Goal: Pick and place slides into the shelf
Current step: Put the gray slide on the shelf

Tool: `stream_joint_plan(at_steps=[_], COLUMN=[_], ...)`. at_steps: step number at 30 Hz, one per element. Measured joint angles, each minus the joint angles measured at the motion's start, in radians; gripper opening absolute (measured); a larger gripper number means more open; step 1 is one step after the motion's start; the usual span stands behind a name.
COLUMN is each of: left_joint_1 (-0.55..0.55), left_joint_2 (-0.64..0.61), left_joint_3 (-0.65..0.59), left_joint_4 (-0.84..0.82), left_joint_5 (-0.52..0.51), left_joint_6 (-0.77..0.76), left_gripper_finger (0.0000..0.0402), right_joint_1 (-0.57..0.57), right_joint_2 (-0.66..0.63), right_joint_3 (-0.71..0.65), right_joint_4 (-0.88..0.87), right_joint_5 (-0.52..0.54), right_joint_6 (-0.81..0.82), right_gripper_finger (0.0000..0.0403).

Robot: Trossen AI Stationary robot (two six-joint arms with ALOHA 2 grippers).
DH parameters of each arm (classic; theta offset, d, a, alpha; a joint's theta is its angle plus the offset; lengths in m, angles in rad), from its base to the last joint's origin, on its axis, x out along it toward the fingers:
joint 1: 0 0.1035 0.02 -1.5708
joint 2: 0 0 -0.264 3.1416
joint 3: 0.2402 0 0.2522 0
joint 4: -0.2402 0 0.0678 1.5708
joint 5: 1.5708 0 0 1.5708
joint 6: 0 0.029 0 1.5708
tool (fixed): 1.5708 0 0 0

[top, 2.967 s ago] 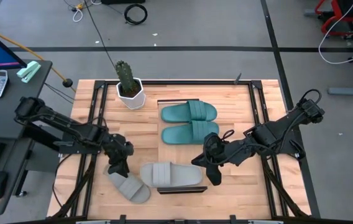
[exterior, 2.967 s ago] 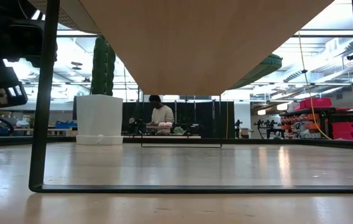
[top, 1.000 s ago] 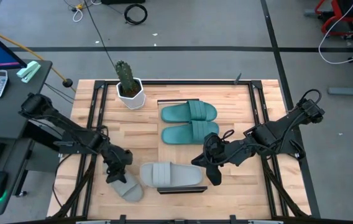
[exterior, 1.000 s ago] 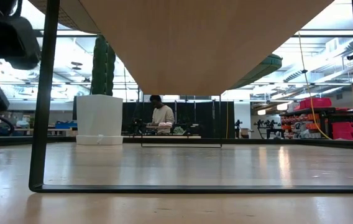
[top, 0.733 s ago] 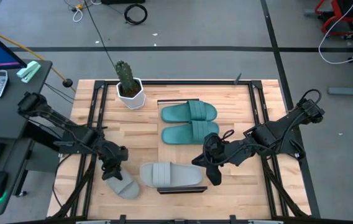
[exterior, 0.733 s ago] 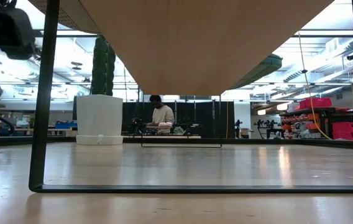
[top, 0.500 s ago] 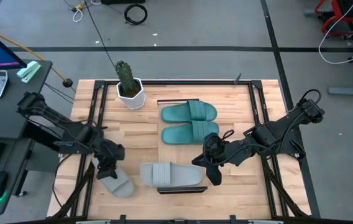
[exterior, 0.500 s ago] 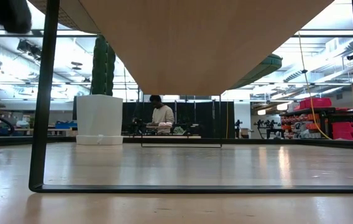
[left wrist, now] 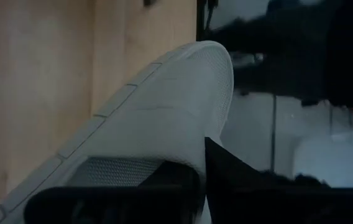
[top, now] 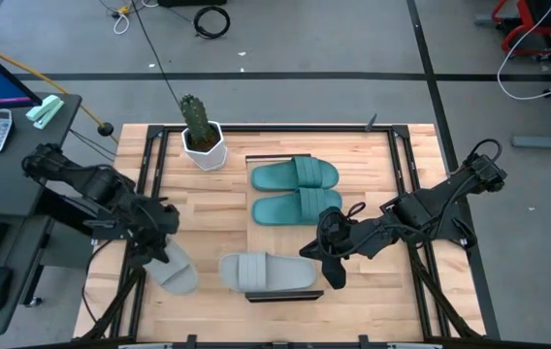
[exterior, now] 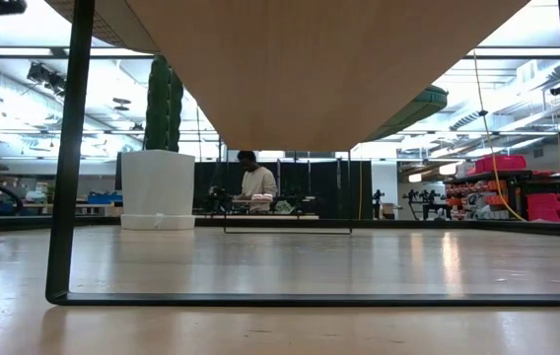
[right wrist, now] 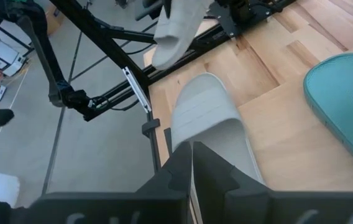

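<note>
Two teal slides (top: 295, 175) (top: 295, 208) and one light grey slide (top: 268, 273) lie flat on the pale wood shelf (top: 277, 239), whose underside fills the top of the low view (exterior: 329, 69). A second grey slide (top: 177, 271) hangs over the table's near left part, with my left gripper (top: 156, 242) shut on it. It also shows in the right wrist view (right wrist: 178, 25). My right gripper (top: 332, 257) hovers shut, holding nothing, just right of the grey slide on the shelf (right wrist: 207, 118). My left gripper pinches the grey slide between its two fingers by the edge of the slide's strap. The fingers (left wrist: 232, 174) themselves cover the exact spot. They come from above, slanting. The slide hangs tilted below them, its free end (right wrist: 164, 53) lowest, clear of the table.
A cactus in a white pot (top: 201, 136) stands at the table's far left, also seen in the low view (exterior: 158, 187). Black frame rails (top: 145, 174) run along the table's left and right sides. Bare wood lies between the shelf and the left rail.
My left gripper has risen and gone toward the table's left edge and a little toward the far edge, staying shut on the grey slide. The slide has gone with it, up and away from the shelf, and now hangs tilted.
</note>
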Motion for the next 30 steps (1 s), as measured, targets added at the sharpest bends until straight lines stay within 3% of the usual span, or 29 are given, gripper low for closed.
stream_joint_plan(at_steps=[5, 12, 20, 25, 30], left_joint_1=[0.002, 0.022, 0.048, 0.067, 0.093], left_joint_2=[0.0, 0.003, 0.003, 0.003, 0.032], left_joint_3=[0.048, 0.045, 0.044, 0.043, 0.052], left_joint_4=[0.084, 0.228, 0.23, 0.319, 0.341], left_joint_5=[-0.139, -0.21, -0.215, -0.227, -0.229], left_joint_6=[-0.02, -0.071, -0.042, 0.015, 0.094], left_gripper_finger=[0.0013, 0.0025, 0.0013, 0.0025, 0.0013], right_joint_1=[0.0, 0.01, 0.032, 0.031, -0.014], right_joint_2=[0.0, 0.0, 0.0, 0.0, 0.0], right_joint_3=[0.0, 0.0, 0.0, 0.0, 0.0], right_joint_4=[0.0, 0.0, 0.001, 0.017, 0.031], right_joint_5=[0.0, 0.001, 0.001, 0.038, 0.053], right_joint_6=[-0.019, -0.026, -0.024, -0.018, 0.053], right_gripper_finger=[0.0022, 0.0022, 0.0022, 0.0022, 0.0022])
